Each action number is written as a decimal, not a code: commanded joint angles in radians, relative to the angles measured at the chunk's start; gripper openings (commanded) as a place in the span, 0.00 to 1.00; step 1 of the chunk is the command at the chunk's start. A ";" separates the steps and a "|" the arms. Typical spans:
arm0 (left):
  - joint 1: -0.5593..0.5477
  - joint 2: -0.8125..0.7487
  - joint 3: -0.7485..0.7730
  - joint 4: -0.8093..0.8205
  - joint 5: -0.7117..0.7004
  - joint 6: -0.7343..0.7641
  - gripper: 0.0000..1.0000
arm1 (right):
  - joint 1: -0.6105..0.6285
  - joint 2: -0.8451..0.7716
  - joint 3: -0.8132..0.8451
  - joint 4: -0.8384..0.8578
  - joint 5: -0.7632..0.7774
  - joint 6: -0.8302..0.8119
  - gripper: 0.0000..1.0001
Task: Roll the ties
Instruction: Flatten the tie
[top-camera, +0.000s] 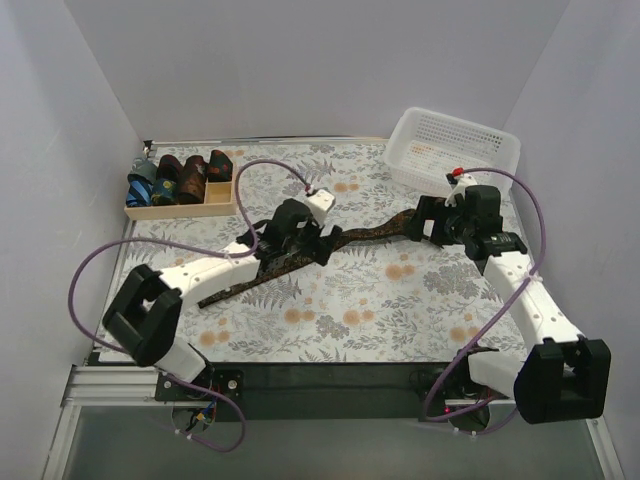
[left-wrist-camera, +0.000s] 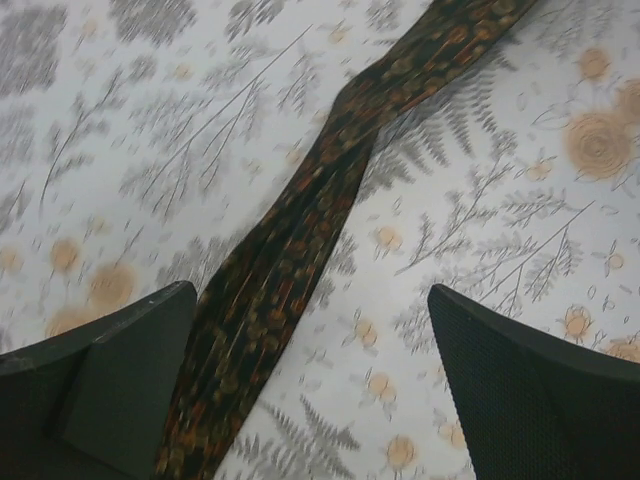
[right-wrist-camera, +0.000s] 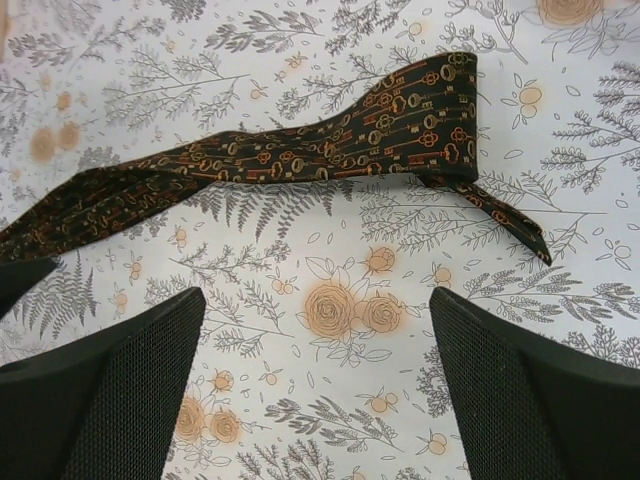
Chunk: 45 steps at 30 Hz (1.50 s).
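Note:
A dark brown-black tie (top-camera: 300, 262) with small orange marks lies unrolled across the floral cloth, from lower left to upper right. My left gripper (top-camera: 300, 228) hovers over its middle, open and empty; the left wrist view shows the tie (left-wrist-camera: 300, 230) passing by the left finger (left-wrist-camera: 110, 380). My right gripper (top-camera: 432, 222) is open and empty at the tie's far right end. The right wrist view shows that end (right-wrist-camera: 420, 120) folded back on itself, beyond the fingers (right-wrist-camera: 520, 400). Several rolled ties (top-camera: 180, 178) sit in the wooden tray.
The shallow wooden tray (top-camera: 175, 210) stands at the back left. A white mesh basket (top-camera: 452, 148) stands at the back right, just behind my right gripper. White walls close in the table on three sides.

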 joint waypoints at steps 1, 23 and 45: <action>-0.033 0.134 0.117 0.183 0.099 0.193 0.95 | 0.006 -0.105 -0.048 0.070 0.004 0.105 0.85; -0.130 0.696 0.503 0.353 0.341 0.474 0.75 | 0.006 -0.303 -0.123 0.084 0.004 0.131 0.95; -0.160 0.396 0.494 -0.039 0.675 0.170 0.00 | 0.006 -0.349 -0.109 0.057 0.070 0.062 0.92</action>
